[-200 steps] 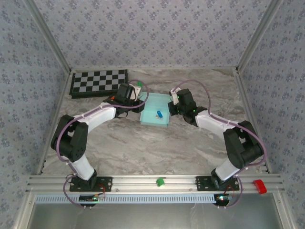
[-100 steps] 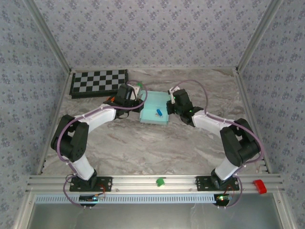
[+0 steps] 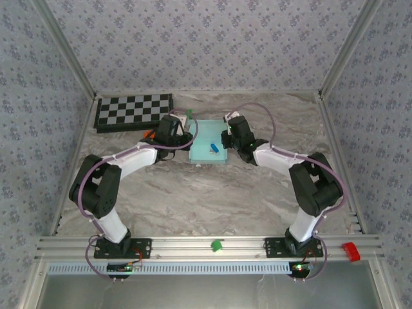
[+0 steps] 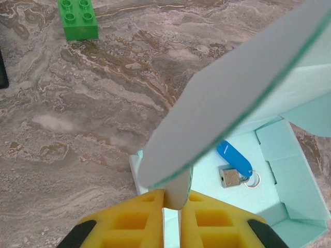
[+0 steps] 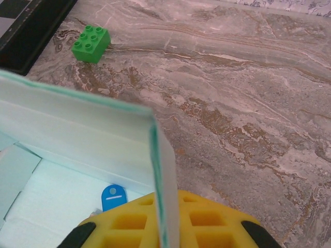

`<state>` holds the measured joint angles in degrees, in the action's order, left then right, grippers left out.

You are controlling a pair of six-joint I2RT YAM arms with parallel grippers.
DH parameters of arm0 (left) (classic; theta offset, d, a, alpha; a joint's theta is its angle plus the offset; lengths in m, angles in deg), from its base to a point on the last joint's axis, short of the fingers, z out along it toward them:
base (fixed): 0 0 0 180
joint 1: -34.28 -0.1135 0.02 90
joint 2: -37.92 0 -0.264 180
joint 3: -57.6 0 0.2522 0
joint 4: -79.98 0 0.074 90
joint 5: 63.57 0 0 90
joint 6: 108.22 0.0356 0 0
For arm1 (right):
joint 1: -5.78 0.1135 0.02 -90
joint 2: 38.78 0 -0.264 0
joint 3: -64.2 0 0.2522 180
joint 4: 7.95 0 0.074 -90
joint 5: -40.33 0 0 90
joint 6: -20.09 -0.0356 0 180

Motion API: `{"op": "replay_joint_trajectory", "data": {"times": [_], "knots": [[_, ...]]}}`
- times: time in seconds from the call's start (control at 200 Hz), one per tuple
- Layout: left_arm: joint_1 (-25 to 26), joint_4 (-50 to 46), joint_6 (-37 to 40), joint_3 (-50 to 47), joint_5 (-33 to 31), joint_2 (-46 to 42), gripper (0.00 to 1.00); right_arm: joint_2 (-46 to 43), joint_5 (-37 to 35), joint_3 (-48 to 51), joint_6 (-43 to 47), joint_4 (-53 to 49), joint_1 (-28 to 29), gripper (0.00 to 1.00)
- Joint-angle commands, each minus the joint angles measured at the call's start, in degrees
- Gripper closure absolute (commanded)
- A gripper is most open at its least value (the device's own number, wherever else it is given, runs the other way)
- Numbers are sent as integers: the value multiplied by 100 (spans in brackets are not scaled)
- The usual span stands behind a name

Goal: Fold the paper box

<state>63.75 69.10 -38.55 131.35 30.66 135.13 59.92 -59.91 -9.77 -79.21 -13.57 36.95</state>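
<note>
In the left wrist view, a raised flap of the paper box (image 4: pixel 222 108) is blurred, runs off the upper right and hides part of the box floor. In the right wrist view, the blue tag (image 5: pixel 113 196) is partly hidden at lower left, and the checkerboard (image 5: pixel 26 31) is cut off by the upper left corner.
</note>
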Motion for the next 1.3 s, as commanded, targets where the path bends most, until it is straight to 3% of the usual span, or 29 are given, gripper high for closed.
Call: {"op": "replay_joint_trajectory", "data": {"times": [0.0, 0.26, 0.505, 0.81, 1.294], "knots": [[75, 388, -136, -4, -17, 112, 86, 152, -166, -235, -180, 67, 61, 86], [84, 541, -225, -31, -80, 207, 86, 251, -474, -325, -498, 47, 114, 83], [110, 672, -252, -41, -80, 279, 87, 357, -731, -267, -790, 231, 188, 89], [143, 939, -259, -143, -115, 360, 88, 440, -1170, -154, -888, 630, 351, 89], [176, 1428, -182, -573, -129, 356, 89, 488, -1717, 533, -735, 1839, 622, 89]]}}
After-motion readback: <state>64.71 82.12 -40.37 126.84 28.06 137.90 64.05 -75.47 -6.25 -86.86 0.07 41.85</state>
